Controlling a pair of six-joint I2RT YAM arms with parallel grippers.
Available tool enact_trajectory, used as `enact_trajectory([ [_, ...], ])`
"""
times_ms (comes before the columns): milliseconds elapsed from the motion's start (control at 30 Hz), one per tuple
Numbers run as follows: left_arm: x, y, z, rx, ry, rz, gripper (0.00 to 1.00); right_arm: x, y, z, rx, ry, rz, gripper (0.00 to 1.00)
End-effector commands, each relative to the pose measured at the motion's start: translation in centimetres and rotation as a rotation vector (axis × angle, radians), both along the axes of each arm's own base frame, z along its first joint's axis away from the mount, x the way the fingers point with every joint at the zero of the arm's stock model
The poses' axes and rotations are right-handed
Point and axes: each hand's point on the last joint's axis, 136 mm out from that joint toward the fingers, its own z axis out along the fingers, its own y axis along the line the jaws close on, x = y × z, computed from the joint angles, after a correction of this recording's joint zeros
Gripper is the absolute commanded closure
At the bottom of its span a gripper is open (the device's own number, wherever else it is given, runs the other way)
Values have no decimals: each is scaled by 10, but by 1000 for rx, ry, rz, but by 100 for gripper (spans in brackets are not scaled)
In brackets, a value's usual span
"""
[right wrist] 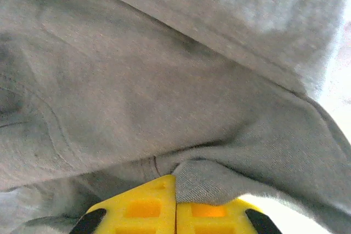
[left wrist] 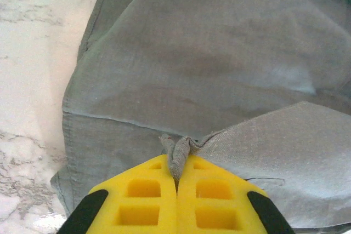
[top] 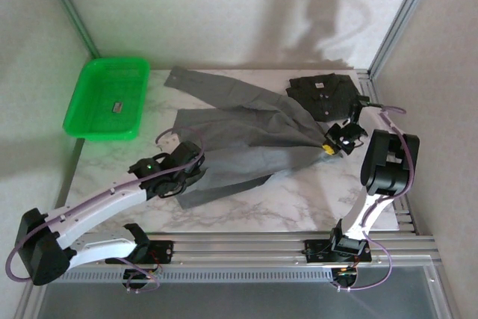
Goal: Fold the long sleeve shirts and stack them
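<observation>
Left gripper (left wrist: pixel 177 175) and right gripper (right wrist: pixel 175 193) both clamp closed on the grey shirt (top: pixel 254 128), limp, light cloth probably best held at its edges.

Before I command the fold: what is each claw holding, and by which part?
Both hold the grey shirt: left claw pinches a bunched pleat on its near-left part, right claw a folded edge at its right end.

We cannot identify the small dark item (top: pixel 118 107) in the green tray (top: pixel 97 116). The left gripper (top: pixel 193 168) hides part of the grey shirt (top: pixel 246 132), which both wrist views crop.
</observation>
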Motion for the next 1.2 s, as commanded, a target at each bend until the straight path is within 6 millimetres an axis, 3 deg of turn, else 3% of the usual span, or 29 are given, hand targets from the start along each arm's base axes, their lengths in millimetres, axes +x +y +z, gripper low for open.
enact_trajectory([
  [0,-2,2,-7,-6,-6,9,100,6,-8,-8,-75,1,50,92],
  [167,-5,-3,-20,-21,24,-6,100,-4,-9,-18,-93,29,54,87],
  [433,-22,8,-36,-36,62,13,100,-29,-21,-10,-183,52,49,83],
  [667,-31,-1,-58,-54,137,-29,100,-28,-17,-15,-156,50,51,82],
  [767,-35,-2,-56,-71,156,-23,100,-24,-18,-13,-161,46,53,82],
  [900,-42,13,-66,-38,182,4,100,-24,-17,-15,-153,49,56,82],
  [1167,-28,15,-80,57,215,-19,97,-32,-20,-16,-176,60,55,79],
])
